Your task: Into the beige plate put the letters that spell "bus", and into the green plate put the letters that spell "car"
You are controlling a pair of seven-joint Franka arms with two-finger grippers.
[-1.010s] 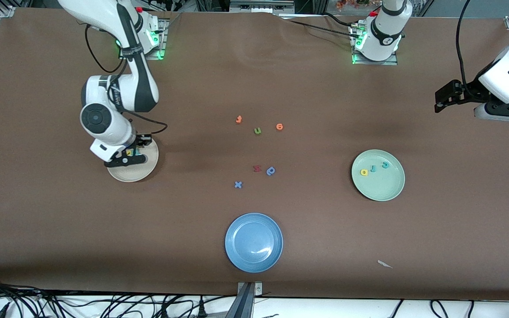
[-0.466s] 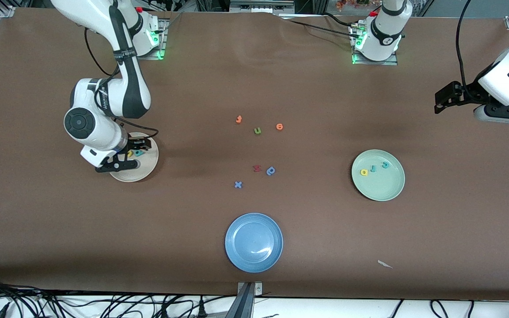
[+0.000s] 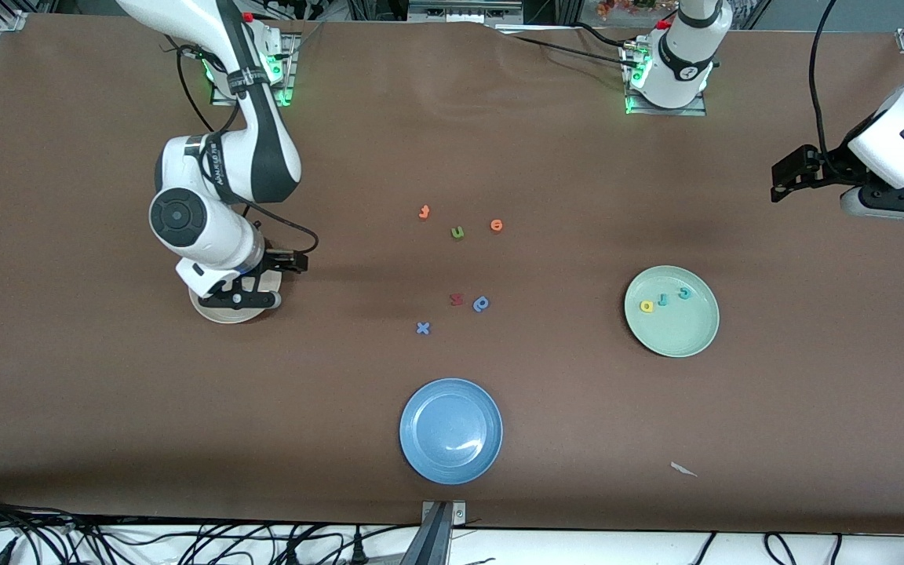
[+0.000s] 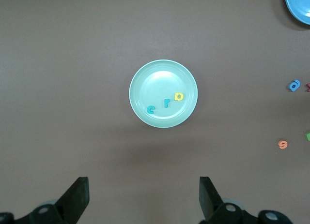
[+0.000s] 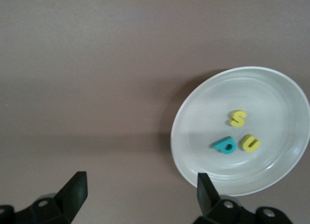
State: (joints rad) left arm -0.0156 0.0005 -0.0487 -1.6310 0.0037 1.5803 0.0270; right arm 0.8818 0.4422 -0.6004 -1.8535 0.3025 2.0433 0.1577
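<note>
The beige plate [image 5: 203, 108] holds the teal b [image 5: 225, 145], yellow u [image 5: 250, 143] and yellow s [image 5: 238, 118]. In the front view my right hand covers most of the beige plate [image 3: 215, 314]. My right gripper [image 5: 140, 195] hangs open and empty over bare table just beside this plate's rim. The green plate [image 3: 679, 333] holds the yellow a [image 3: 646, 307], light-blue r [image 3: 663, 299] and teal c [image 3: 684, 293]. My left gripper [image 4: 144, 200] waits open and empty, high above the table, with the green plate [image 4: 160, 79] in its view.
A blue plate [image 3: 450, 430] sits near the front camera. Loose letters lie mid-table: two orange ones [image 3: 424, 212] [image 3: 497, 225], a green u [image 3: 457, 232], a red one [image 3: 456, 299], a darker blue one [image 3: 481, 304] and a blue x [image 3: 422, 328]. A paper scrap [image 3: 683, 469] lies nearby.
My right gripper has opened over the beige plate, risen from it, and its hand has swung toward the table's middle. The left arm has barely moved.
</note>
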